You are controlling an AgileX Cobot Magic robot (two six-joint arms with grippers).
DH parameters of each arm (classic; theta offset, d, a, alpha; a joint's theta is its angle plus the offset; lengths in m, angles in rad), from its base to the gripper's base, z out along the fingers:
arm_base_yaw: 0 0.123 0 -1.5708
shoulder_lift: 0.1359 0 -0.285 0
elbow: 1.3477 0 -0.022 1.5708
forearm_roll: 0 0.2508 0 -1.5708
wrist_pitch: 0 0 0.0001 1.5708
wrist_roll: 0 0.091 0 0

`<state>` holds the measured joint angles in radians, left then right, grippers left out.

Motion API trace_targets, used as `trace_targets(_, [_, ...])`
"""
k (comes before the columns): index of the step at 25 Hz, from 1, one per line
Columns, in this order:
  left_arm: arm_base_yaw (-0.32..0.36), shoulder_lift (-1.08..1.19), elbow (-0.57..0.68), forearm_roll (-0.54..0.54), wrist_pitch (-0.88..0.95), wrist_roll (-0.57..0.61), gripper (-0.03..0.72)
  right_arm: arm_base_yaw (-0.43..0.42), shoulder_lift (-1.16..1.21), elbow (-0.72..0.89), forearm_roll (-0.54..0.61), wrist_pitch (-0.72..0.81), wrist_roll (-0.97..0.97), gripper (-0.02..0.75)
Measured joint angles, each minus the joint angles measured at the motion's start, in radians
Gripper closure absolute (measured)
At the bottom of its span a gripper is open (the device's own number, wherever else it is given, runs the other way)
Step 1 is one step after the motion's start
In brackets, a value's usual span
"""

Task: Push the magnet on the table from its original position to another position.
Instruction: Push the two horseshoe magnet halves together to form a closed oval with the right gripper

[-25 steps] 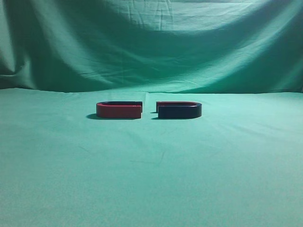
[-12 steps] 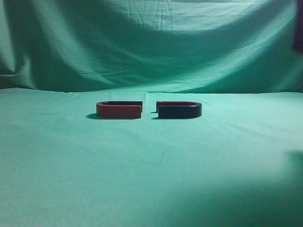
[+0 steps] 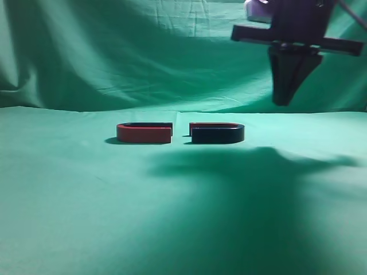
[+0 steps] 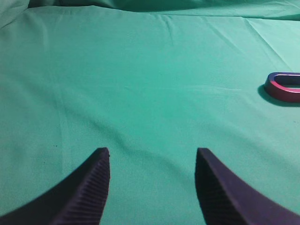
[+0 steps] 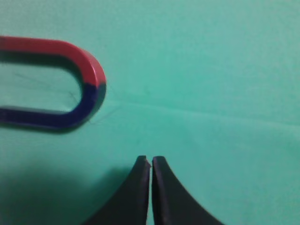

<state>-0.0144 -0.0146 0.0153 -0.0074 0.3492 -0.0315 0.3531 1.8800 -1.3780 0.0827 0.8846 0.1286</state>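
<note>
The right gripper (image 3: 285,98) hangs above the green cloth (image 3: 183,217), right of the blue-faced magnet (image 3: 217,133), jaws pressed together — its arm is cut off at the frame top. The left gripper (image 4: 151,161) shows only ribbed dark fingertips (image 4: 96,171), spread apart, well left of the red-faced magnet (image 3: 144,133) — both are smooth U-shapes, open ends facing.

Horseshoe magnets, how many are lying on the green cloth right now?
2. The left magnet and the right magnet lie side by side mid-table, open ends facing across a small gap, not touching. The right pincer hangs above, right of them. Nothing seems to hide another.
</note>
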Motion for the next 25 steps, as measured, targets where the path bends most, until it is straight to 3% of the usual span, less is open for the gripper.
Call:
trace_targets(11, [0.000, 0.000, 0.000, 0.000, 0.000, 0.000, 0.316, 0.026, 0.221, -0.227, -0.061, 0.068, 0.052, 0.738])
trace_targets(25, [0.000, 0.000, 0.000, 0.000, 0.000, 0.000, 0.316, 0.087, 0.241, -0.246, -0.055, 0.022, 0.095, 0.738])
